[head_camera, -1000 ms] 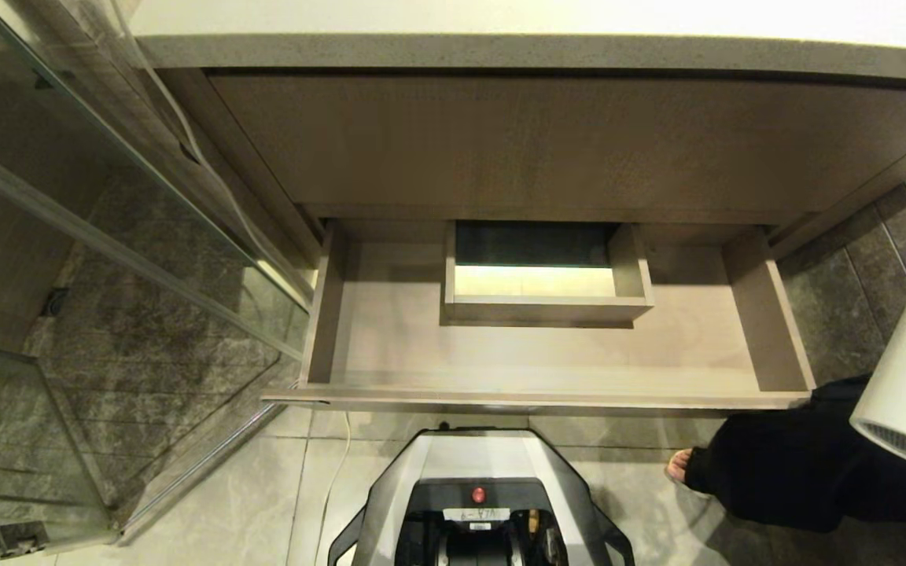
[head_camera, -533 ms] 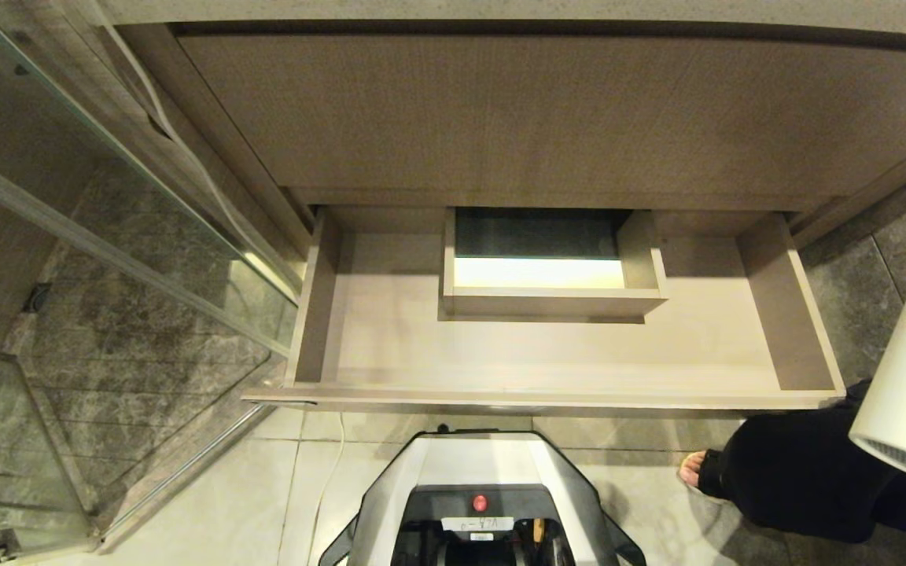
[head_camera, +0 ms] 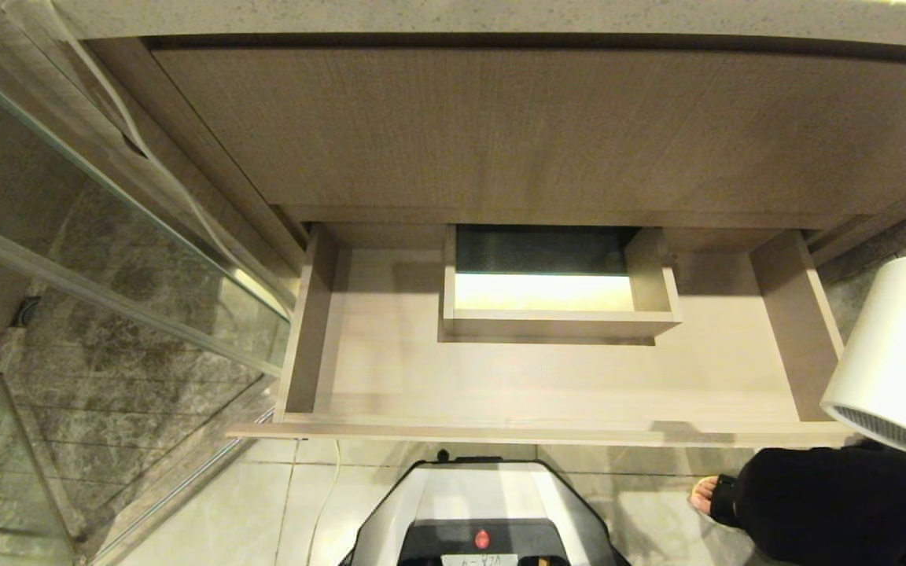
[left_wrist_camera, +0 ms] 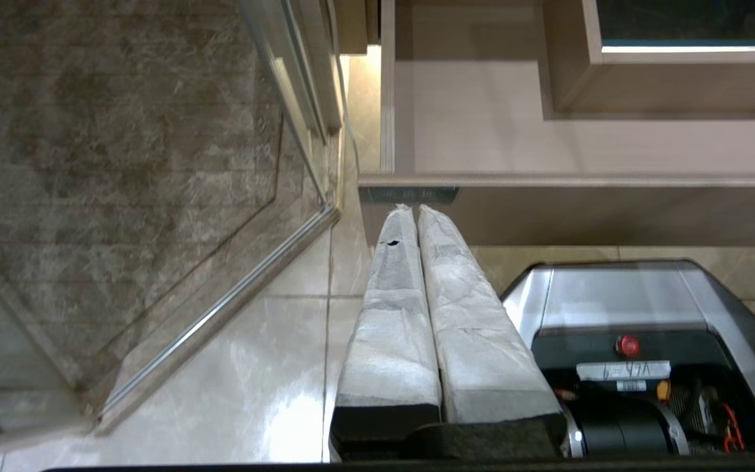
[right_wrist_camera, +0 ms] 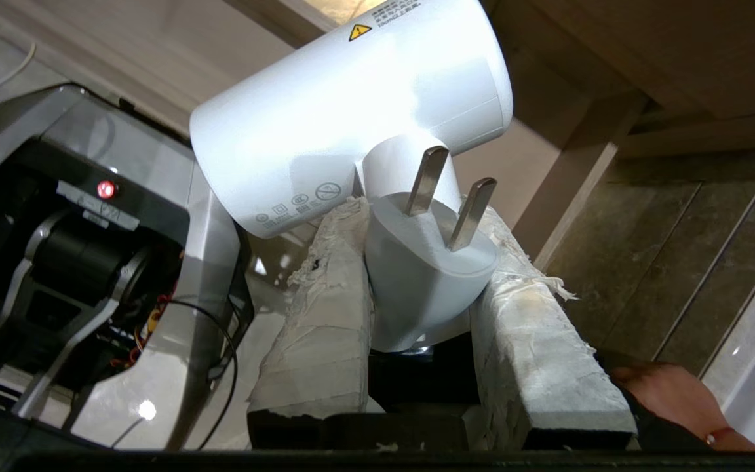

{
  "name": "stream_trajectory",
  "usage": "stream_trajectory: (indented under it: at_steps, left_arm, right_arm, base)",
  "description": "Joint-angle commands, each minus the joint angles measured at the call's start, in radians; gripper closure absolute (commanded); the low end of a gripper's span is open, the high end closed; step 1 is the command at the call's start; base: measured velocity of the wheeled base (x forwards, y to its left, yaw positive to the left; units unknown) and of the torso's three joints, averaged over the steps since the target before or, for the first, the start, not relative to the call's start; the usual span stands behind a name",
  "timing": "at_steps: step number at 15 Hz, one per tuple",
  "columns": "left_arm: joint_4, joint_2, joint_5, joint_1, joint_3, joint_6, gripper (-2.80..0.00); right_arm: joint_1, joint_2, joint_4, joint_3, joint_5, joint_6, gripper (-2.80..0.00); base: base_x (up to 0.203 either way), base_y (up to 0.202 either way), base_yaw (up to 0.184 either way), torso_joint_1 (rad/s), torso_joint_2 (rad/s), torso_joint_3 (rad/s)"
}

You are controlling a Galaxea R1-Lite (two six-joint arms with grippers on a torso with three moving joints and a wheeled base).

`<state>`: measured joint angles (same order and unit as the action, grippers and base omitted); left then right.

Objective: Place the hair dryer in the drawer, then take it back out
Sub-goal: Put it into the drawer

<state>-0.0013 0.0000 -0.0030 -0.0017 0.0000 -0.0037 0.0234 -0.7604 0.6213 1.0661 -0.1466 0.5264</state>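
- The drawer point(head_camera: 547, 377) stood pulled out from under the vanity bench point(head_camera: 500, 16), wide and shallow, its light-brown wood-grain floor bare.
- A boxed rectangular cut-out point(head_camera: 555, 295) sat in the middle of the drawer against its back edge, open at the top, with a dark patch and a bright strip showing inside it.
- The hair dryer point(head_camera: 897, 354) hung in the air at the right end of the drawer, just outside its right wall and above the front corner, not in the drawer.
- Its fat white barrel pointed its dark grille end down and toward the robot; the yellow warning sticker point(right_wrist_camera: 359, 31) faced up.
- The right tool point(right_wrist_camera: 417, 262) was closed partway on the hair dryer, its two wrapped fingers point(right_wrist_camera: 325, 308) clamping the handle with the white plug point(right_wrist_camera: 426, 262) wedged between them, prongs pointing outward.
- The left tool point(left_wrist_camera: 413, 213) was held high, to the left of the robot's base point(head_camera: 484, 511), its wrapped fingers pressed together and holding nothing, its tip above and well short of the drawer.
- A person in dark clothing point(head_camera: 830, 507) stood on the tiled floor at the robot's right, a bare foot point(head_camera: 705, 495) just beside the drawer front.
- A glass shower partition point(head_camera: 107, 259) ran along the left.
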Motion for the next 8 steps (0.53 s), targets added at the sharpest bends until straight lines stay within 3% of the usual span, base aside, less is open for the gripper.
stream_trajectory:
  at_steps: [1, 6, 8]
  left_arm:
    - [0.0, 0.0, 0.0, 0.0, 0.0, 0.0, 0.0]
    - [0.0, 0.0, 0.0, -0.001, 0.0, 0.0, 0.0]
    - [0.0, 0.0, 0.0, 0.0, 0.0, 0.0, 0.0]
  right_arm:
    - [0.001, -0.093, -0.012, 0.021, -0.002, -0.047, 0.0]
    - [0.001, -0.273, -0.065, 0.059, -0.001, -0.327, 0.0]
    - [-0.001, -0.318, -0.156, 0.014, 0.001, -0.389, 0.0]
  base:
    - [0.0, 0.0, 0.0, 0.096, 0.07, 0.147]
    - [0.0, 0.0, 0.0, 0.042, 0.03, 0.053]
    - [0.0, 0.0, 0.0, 0.023, 0.01, 0.047]
